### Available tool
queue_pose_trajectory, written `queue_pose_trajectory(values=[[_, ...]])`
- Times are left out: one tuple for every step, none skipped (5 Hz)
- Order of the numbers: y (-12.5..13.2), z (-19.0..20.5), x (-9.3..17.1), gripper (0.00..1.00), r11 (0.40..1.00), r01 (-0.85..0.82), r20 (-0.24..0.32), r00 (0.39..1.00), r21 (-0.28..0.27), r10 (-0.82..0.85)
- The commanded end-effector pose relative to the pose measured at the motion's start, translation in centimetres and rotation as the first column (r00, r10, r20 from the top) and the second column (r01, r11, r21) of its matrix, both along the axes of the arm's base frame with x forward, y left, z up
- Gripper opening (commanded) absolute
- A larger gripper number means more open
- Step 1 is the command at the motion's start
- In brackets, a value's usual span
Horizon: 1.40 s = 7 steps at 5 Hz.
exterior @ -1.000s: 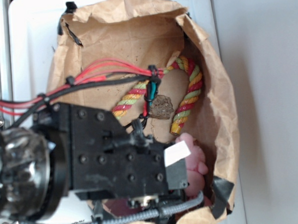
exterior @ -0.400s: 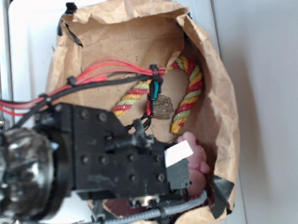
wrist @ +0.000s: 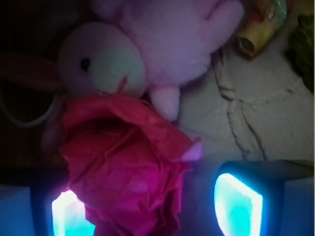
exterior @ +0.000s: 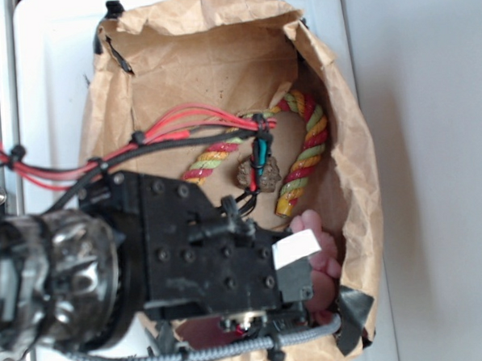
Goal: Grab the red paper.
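Observation:
The red paper (wrist: 128, 162), a crumpled glossy wad, lies on the bag floor right below the pink plush toy (wrist: 147, 44) and touches it. My gripper (wrist: 153, 209) is open, with the wad between its fingers. The left pad (wrist: 69, 216) is against the wad's edge. The right pad (wrist: 236, 206) stands apart from it. In the exterior view the black gripper body (exterior: 212, 255) hangs over the lower part of the brown paper bag (exterior: 352, 142) and hides nearly all of the red paper; only a reddish sliver (exterior: 204, 332) shows.
The striped rope cane (exterior: 304, 145) lies in the middle of the bag, with a small brown lump (exterior: 261, 175) beside it. The plush (exterior: 318, 253) sits by the bag's right wall. Red and black cables (exterior: 181, 123) run across the bag. The bag's walls close in around the gripper.
The gripper body and its cables have shifted slightly right and toward the bag's lower end. Less of the pink plush shows in the exterior view.

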<state>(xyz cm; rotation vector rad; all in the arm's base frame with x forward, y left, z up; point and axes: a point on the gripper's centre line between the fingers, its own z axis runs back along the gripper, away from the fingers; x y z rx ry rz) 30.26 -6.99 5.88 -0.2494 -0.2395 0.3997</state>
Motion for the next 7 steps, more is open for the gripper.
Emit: queue_pose_trajectory(values=[[0.2, 0.8, 0.4, 0.0, 1.0, -0.031, 0.038, 0.999, -0.005, 0.031], [0.4, 0.9, 0.4, 0.0, 0.999, -0.034, 0.037, 0.999, -0.01, 0.035], [2.1, 1.8, -0.1, 0.0, 0.999, -0.054, 0.056, 0.997, -0.002, 0.054], [4.6, 4.0, -0.9, 0.0, 0.995, -0.099, 0.075, 0.992, -0.001, 0.099], [6.0, 5.6, -1.2, 0.0, 0.992, -0.125, 0.082, 0.989, 0.009, 0.124], [7.5, 7.1, -1.2, 0.0, 0.993, -0.107, 0.058, 0.993, 0.058, 0.104], [8.1, 9.3, -1.4, 0.0, 0.99, 0.086, -0.018, 0.996, 0.115, -0.084]])
